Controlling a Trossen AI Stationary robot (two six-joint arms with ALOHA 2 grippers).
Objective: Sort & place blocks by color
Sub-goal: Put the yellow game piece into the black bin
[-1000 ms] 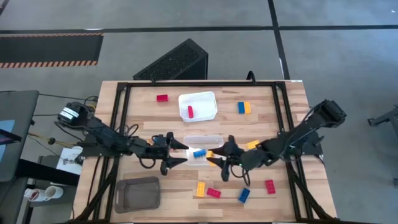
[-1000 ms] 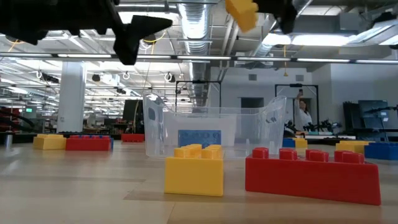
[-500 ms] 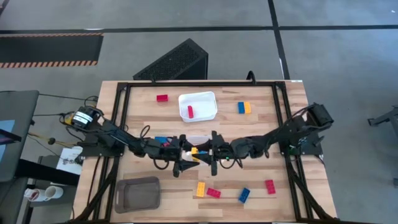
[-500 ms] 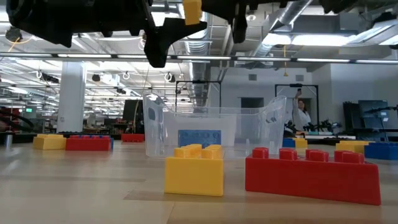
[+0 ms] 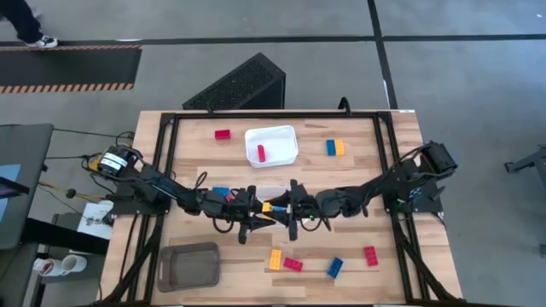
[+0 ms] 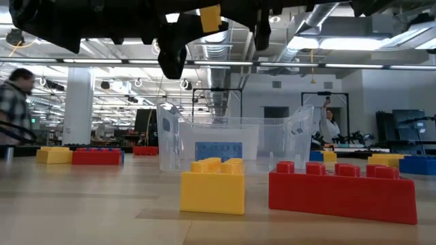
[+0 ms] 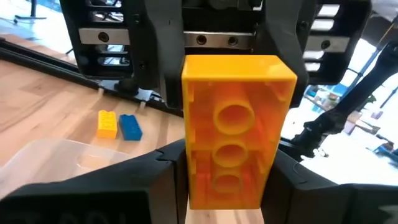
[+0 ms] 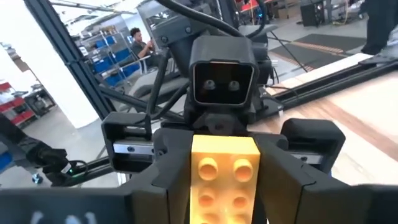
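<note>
Nearest, at the front edge of the wooden tabletop (image 5: 196, 149), a small yellow studded plastic brick (image 6: 212, 185) sits just beside a longer red studded brick (image 6: 342, 192). Along that same front strip lie a blue brick (image 5: 334, 268) and another red brick (image 5: 370, 255), with an open grey rectangular tray (image 5: 189, 265) off toward the left arm's side. Behind them stands a clear plastic tray (image 6: 231, 146) with a blue brick inside (image 6: 219, 150). Above this tray the two arms meet tip to tip at mid-table. The left gripper (image 5: 256, 213) has its jaws pinching the sides of a held yellow brick (image 6: 210, 18), which hangs in the air over the clear tray, underside facing the left wrist camera. The right gripper (image 5: 286, 209) faces it from the other side with its jaws flanking the same brick; whether they clamp it or merely stand beside it I cannot tell. Farther back rests a white rectangular tray (image 5: 286, 136) holding one small red brick (image 5: 261, 153). A lone red brick (image 5: 223, 134) lies to one side of it and a blue-and-yellow pair of bricks (image 5: 334, 147) to the other. Beyond the tabletop, a person (image 6: 15, 102) shows in the room.
</note>
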